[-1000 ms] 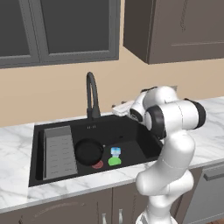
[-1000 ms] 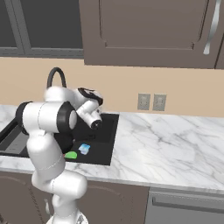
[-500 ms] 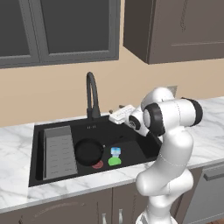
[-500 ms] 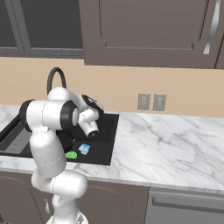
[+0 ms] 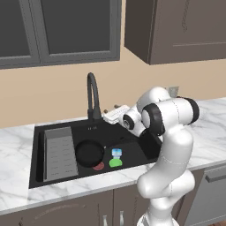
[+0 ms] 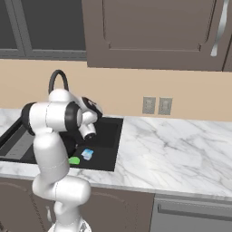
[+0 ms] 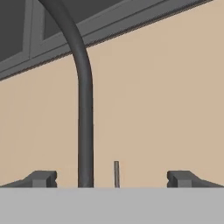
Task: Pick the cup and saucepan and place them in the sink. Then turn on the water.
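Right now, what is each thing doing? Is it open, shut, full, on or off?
end effector: open, holding nothing, pointed at the faucet.
faucet: upright, no water seen coming out.
saucepan: sitting in the sink, looks empty.
cup: lying in the sink beside the saucepan.
sink: no water visible in it.
upper cabinets: doors shut.

black saucepan (image 5: 89, 153) and green cup (image 5: 116, 162) lie in the sink (image 5: 145, 145).

white marble counter (image 5: 17, 137), black sink (image 5: 132, 150) set in it
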